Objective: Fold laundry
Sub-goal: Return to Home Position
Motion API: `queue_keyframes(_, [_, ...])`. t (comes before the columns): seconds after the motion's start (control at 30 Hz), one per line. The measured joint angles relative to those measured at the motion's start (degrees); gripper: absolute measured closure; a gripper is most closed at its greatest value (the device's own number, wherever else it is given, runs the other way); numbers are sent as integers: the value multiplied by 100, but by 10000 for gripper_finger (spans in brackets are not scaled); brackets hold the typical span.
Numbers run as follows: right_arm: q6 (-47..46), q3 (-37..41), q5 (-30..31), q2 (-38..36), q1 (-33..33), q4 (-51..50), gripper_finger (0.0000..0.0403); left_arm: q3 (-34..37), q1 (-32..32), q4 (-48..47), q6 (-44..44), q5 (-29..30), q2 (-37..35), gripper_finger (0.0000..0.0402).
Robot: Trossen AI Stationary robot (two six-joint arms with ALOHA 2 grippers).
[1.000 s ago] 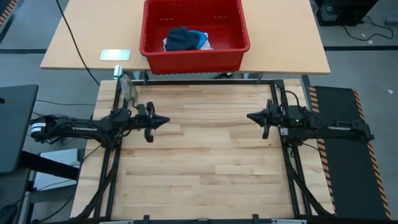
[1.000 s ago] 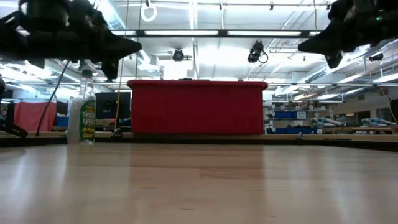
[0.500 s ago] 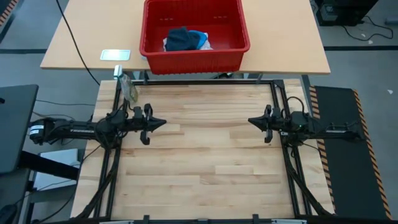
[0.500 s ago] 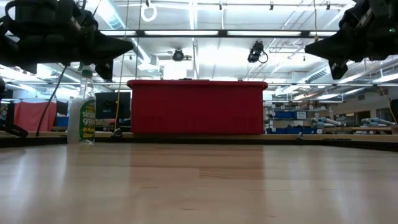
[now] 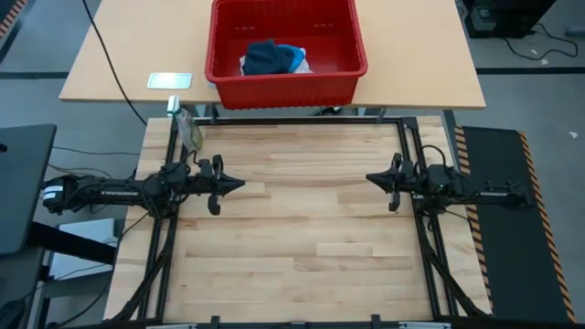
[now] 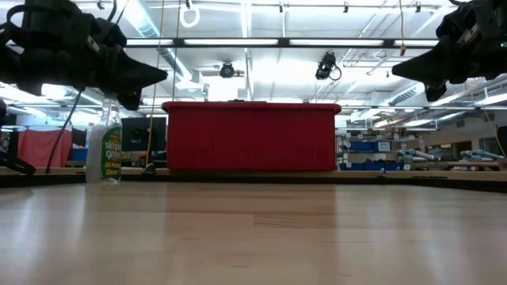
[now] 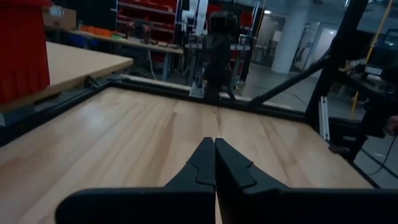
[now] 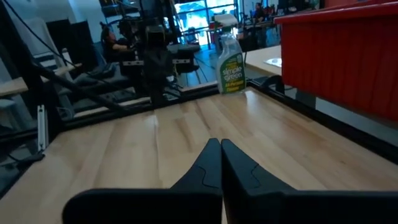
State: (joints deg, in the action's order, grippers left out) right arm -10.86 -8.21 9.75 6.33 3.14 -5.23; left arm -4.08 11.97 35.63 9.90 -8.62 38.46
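Observation:
The laundry lies in a heap inside the red plastic basket [image 5: 285,75] on the far table: a dark navy garment [image 5: 264,57] on top, a bright blue one [image 5: 292,55] and a white one [image 5: 247,66] beside it. No grey garment shows. My left gripper [image 5: 241,184] is shut and empty above the wooden table's left side [image 7: 215,144]. My right gripper [image 5: 367,177] is shut and empty above the table's right side [image 8: 221,144]. Both hang clear of the tabletop in the low view.
A green-labelled spray bottle [image 5: 187,130] stands at the wooden table's far left corner [image 6: 108,146]. A white card [image 5: 170,80] lies on the far table left of the basket. A black frame [image 5: 302,121] borders the wooden tabletop [image 5: 292,238].
Both arms have drawn back a little toward their own sides of the table: the left gripper toward the left edge, the right gripper toward the right edge. Both have sunk slightly in the low view. The fingers stay shut and the laundry has not moved.

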Motion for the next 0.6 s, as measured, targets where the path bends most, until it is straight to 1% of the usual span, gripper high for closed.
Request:
queue_keyframes(0.13, [11,167,-35,0,0,155,403,0,0,76,19,0,0,401])
queue_keyframes(0.3, [-187,770,-191,2,0,1202,402,-2,0,32,-3,0,2,401])
queue_keyframes(0.37, [-196,754,-211,-1,-2,1255,402,-2,0,54,-2,-23,0,401])
queue_keyframes(0.43, [9,710,-212,0,-2,1211,402,-2,2,2,-1,-217,-4,401])
queue_keyframes(0.53, [340,661,-232,-1,-2,1218,402,-2,0,-310,3,-666,-150,401])
queue_keyframes(0.6, [343,660,-233,-2,-2,1204,402,-3,0,-609,99,-739,-295,401])
